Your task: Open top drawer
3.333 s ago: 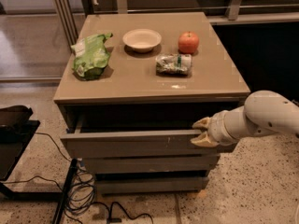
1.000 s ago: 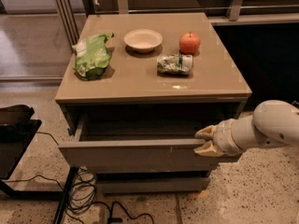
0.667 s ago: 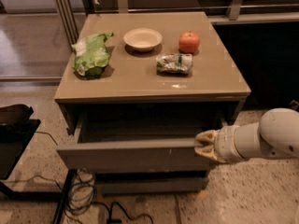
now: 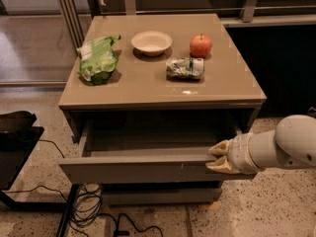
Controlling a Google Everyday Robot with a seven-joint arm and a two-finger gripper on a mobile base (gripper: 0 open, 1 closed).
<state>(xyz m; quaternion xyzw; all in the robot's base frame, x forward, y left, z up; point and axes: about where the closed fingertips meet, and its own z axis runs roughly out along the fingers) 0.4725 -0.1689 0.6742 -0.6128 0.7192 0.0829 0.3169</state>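
Observation:
The top drawer (image 4: pixel 138 171) is pulled out of the cabinet toward me. Its wide grey-taupe front panel faces me, and the plain grey inside (image 4: pixel 148 138) shows with nothing in it. My gripper (image 4: pixel 217 158) is at the right end of the front panel. One tan finger lies over the panel's top edge and the other against its face, the gripper opening. My white arm (image 4: pixel 281 147) comes in from the right.
On the cabinet top (image 4: pixel 148 85) lie a green bag (image 4: pixel 98 58), a white bowl (image 4: pixel 151 42), a red apple (image 4: pixel 201 45) and a crumpled packet (image 4: pixel 184 67). A narrower drawer front (image 4: pixel 158 195) sits below. Cables (image 4: pixel 94 206) and a black stand (image 4: pixel 15 132) are at the left.
The top drawer has slid further out toward me, and my gripper has moved back with its right end. The things on the cabinet top have not moved.

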